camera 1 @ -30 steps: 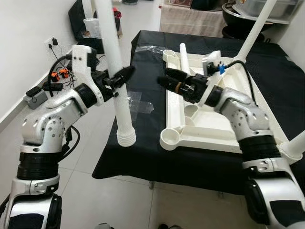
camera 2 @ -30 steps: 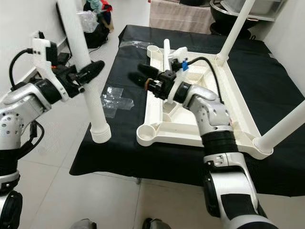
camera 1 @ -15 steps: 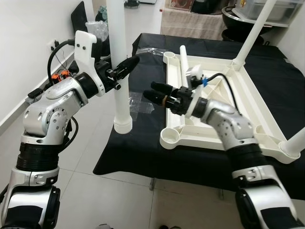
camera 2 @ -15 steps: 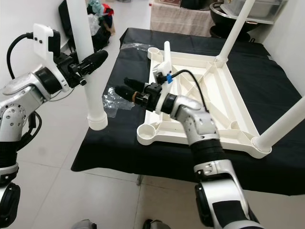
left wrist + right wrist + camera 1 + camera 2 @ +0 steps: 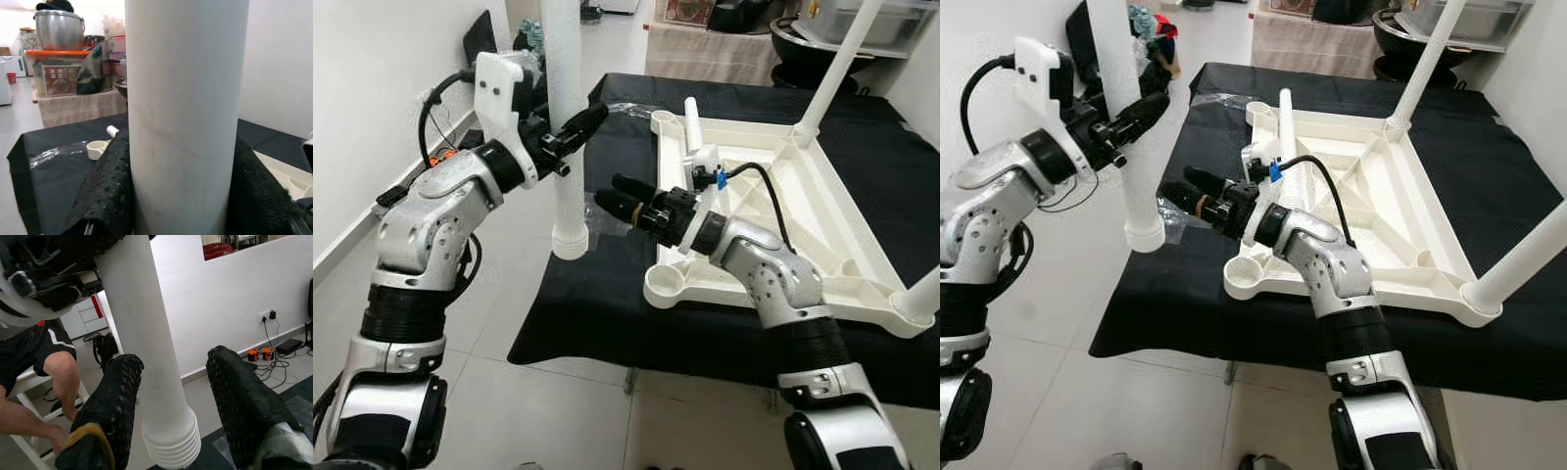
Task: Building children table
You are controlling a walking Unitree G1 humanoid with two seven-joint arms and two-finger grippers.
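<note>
Left gripper [image 5: 576, 132] clamped on upright table leg [image 5: 565, 117], off the table's edge

Right gripper [image 5: 612, 196] spread wide, at 3 o'clock of leg's threaded end; upturned tabletop [image 5: 773, 211] on black cloth [image 5: 607, 304]

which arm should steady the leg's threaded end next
Right. The right gripper is open, fingers still short of the leg just above its threads; the left gripper is shut on the leg higher up.
</note>
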